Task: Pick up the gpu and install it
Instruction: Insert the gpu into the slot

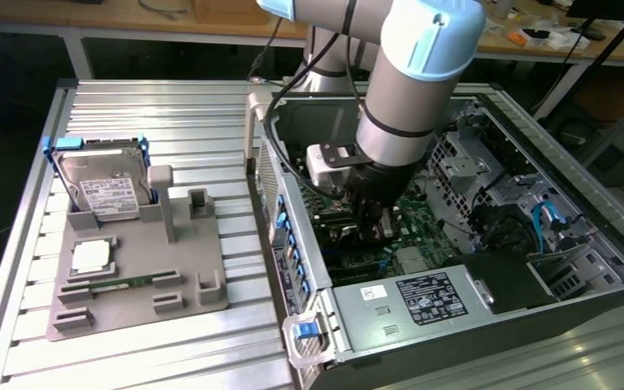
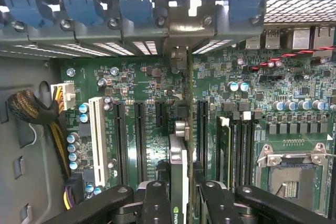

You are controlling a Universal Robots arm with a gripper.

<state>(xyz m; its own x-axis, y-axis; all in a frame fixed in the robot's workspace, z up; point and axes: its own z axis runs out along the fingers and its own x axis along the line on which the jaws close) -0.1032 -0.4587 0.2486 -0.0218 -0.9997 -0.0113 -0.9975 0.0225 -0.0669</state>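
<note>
My gripper (image 2: pixel 185 195) is shut on the gpu (image 2: pixel 178 156), with one black finger on each side of the card. The card stands on edge above the green motherboard (image 2: pixel 147 82), in line with a dark expansion slot. Its silver bracket (image 2: pixel 185 27) reaches the case's rear wall, among the blue slot clips (image 2: pixel 136 6). I cannot tell whether the card's lower edge sits in the slot. In the exterior view my gripper (image 1: pixel 364 223) is deep inside the open computer case (image 1: pixel 301 244), low over the board. The arm hides most of the card there.
A white slot (image 2: pixel 97 135), a CPU socket (image 2: pixel 294 169) and a braided cable bundle (image 2: pixel 31 111) flank the card. A power supply (image 1: pixel 431 296) fills the case's near end. At the exterior view's left, a grey fixture (image 1: pixel 139 276) holds a hard drive (image 1: pixel 101 183) and a memory stick (image 1: pixel 127 283).
</note>
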